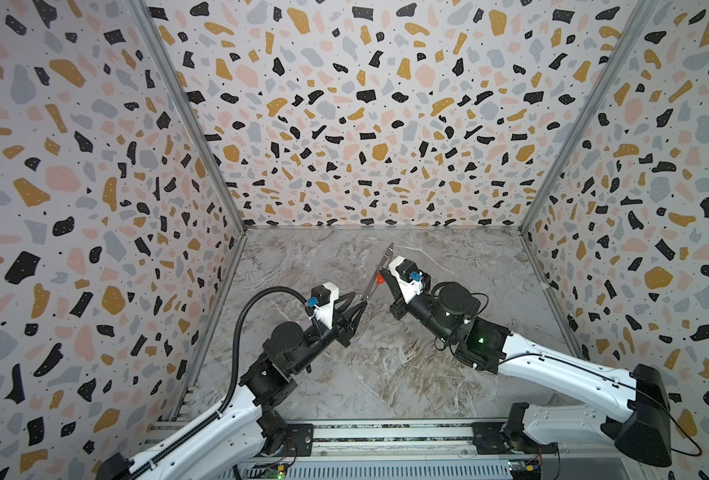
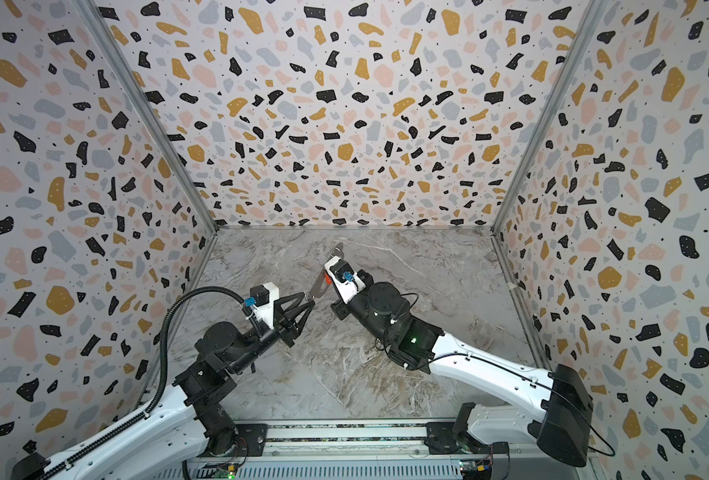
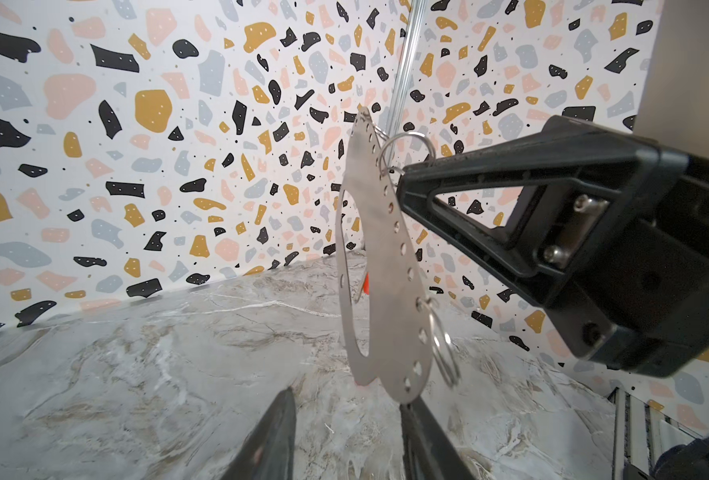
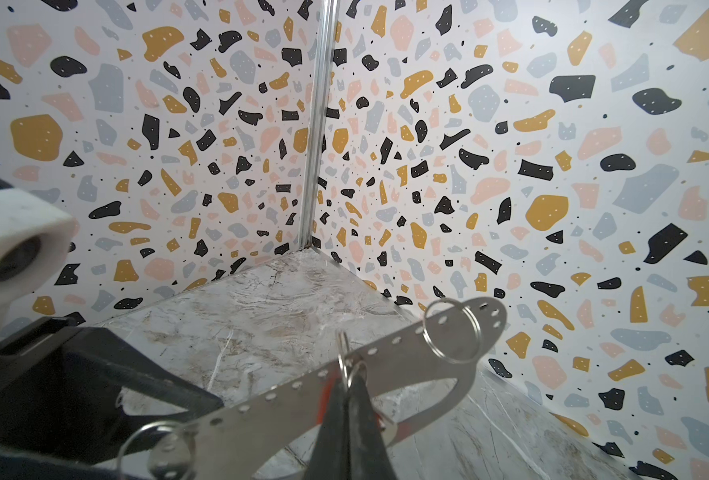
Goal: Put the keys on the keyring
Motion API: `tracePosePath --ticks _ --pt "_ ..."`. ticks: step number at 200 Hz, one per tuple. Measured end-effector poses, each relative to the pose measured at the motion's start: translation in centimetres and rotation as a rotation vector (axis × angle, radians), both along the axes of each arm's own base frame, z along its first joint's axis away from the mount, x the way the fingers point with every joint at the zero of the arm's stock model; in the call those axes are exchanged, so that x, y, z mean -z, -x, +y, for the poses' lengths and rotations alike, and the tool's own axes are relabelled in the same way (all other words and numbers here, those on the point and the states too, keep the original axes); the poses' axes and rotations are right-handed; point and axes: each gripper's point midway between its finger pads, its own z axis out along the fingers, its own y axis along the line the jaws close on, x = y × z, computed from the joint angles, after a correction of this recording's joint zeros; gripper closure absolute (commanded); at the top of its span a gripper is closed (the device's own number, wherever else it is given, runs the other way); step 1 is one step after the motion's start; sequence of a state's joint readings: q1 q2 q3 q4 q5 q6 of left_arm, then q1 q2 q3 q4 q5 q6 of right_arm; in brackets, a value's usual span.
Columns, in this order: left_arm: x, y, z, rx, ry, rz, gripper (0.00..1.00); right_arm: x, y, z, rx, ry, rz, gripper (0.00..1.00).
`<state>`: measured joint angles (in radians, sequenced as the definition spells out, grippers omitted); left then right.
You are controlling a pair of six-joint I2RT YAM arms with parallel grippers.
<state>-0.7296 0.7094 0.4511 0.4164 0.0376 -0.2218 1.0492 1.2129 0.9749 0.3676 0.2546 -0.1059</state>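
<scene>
flat grey keyring (image 3: 386,257) tilted in mid-air, red-tagged key (image 1: 380,279) beside its middle

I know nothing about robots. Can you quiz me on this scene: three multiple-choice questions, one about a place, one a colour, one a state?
1. Where is the keyring? A raised above the table; B lying flat on it; C hidden from every view.
2. What colour is the small tag by it? A blue; B green; C red-orange.
3. How is the right gripper? A wide open; B shut; C out of sight.
Answers: A, it stands clear of the surface in the left wrist view; C, red-orange in both top views; B, it closes to a point in the right wrist view.
</scene>
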Motion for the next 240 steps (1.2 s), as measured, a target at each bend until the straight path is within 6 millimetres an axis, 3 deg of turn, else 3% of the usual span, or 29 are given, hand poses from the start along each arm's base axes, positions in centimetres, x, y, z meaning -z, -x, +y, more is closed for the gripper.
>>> tracePosePath --ticks 57,110,156,184,214,240 --pt "-1.2 0.0 0.0 -0.007 0.001 -0.07 0.61 1.2 0.8 0.6 -0.052 0.035 0.024 1.0" --pt "-2.0 0.2 0.0 -0.002 -0.006 -0.122 0.91 1.5 1.3 0.2 -0.069 0.037 0.042 1.0" --pt "-2.1 0.8 -0.2 0.026 -0.024 -0.139 0.92 2.2 1.3 -0.3 -0.064 0.034 0.066 1.0" --pt "-1.8 1.0 -0.5 0.047 -0.037 -0.138 1.0 2.7 1.3 -0.5 -0.065 0.043 0.079 1.0" --pt "-1.8 1.0 -0.8 0.055 -0.044 -0.136 1.0 3.1 1.2 -0.7 -0.067 0.057 0.092 1.0" --pt "-2.0 0.7 -1.0 0.055 -0.048 -0.13 1.0 3.1 1.1 -1.1 -0.06 0.062 0.096 0.83"
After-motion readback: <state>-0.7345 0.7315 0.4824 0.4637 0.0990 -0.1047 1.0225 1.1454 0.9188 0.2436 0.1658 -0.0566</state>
